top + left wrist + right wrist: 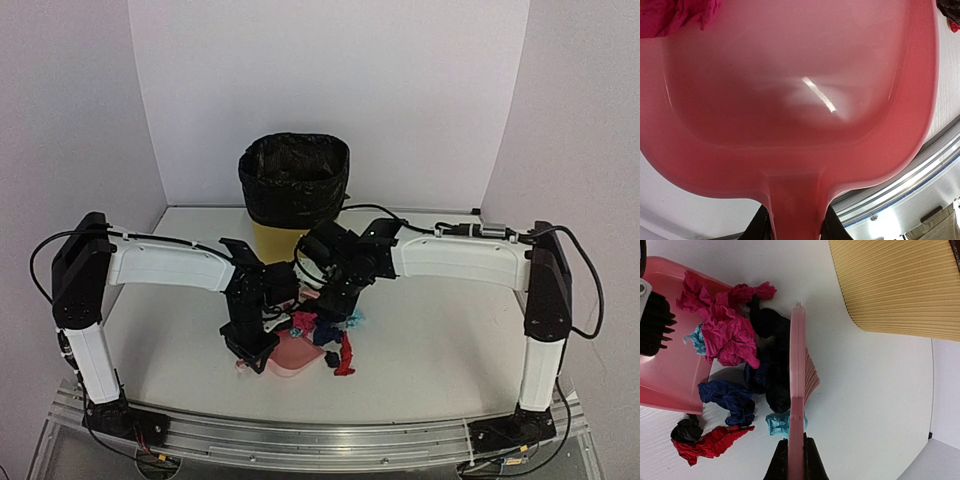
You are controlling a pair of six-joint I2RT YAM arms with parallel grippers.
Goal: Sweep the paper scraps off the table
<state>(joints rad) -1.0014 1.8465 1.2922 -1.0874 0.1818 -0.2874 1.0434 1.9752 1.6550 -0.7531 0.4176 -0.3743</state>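
Several scraps are heaped at the dustpan mouth, left of right wrist view; dustpan handle is pinched by left gripper, brush handle by right gripper.

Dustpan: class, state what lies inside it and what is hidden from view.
Magenta paper wads and a teal scrap sit at the dustpan's mouth; its deeper basin looks bare. Anything beneath the magenta pile is covered.

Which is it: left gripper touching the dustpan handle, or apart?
Touching. Left wrist view shows the left gripper flanking the dustpan handle on both sides, no gap.
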